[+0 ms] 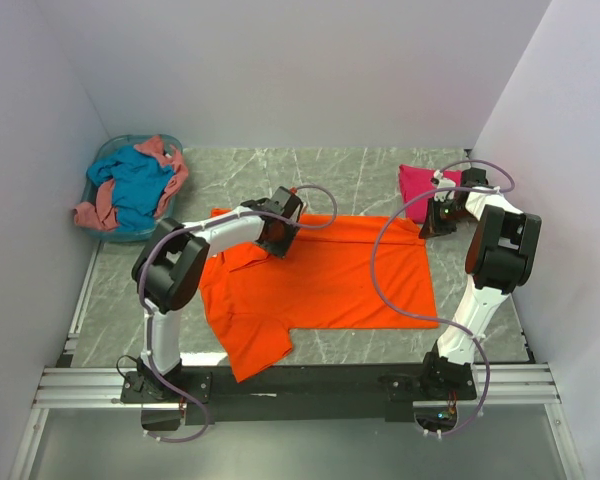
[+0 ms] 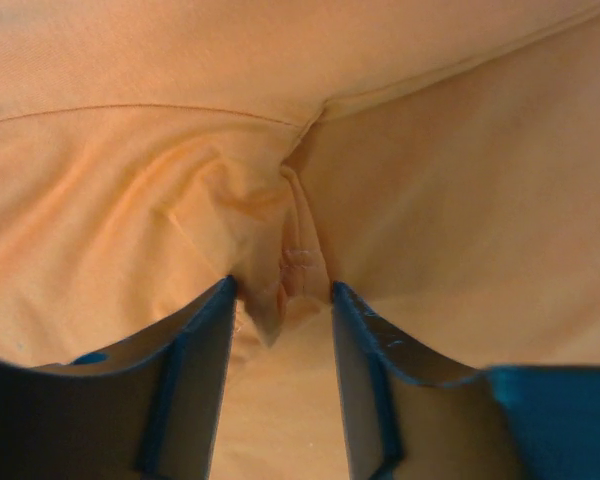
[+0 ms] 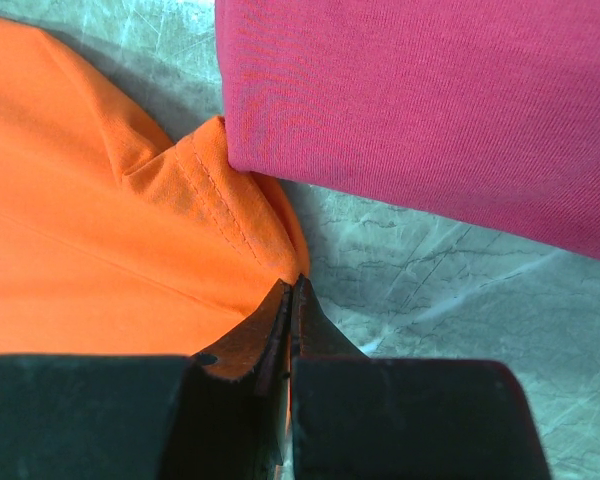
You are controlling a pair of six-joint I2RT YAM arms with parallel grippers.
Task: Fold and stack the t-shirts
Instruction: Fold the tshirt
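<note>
orange t-shirt point(image 1: 330, 285) spread flat on the marble table point(image 1: 310, 175), long axis running left to right between the two arms. left gripper point(image 2: 280, 290) is in from the far edge, toward the sleeve end, fingers half apart astride a raised pucker; contact cannot be told. right gripper point(image 3: 292, 285), jaws closed, seemingly pinches the far hem corner, just beside the folded magenta t-shirt point(image 3: 430, 100). both grippers sit on the far half of the shirt, so the fold likely comes toward the bases.
</note>
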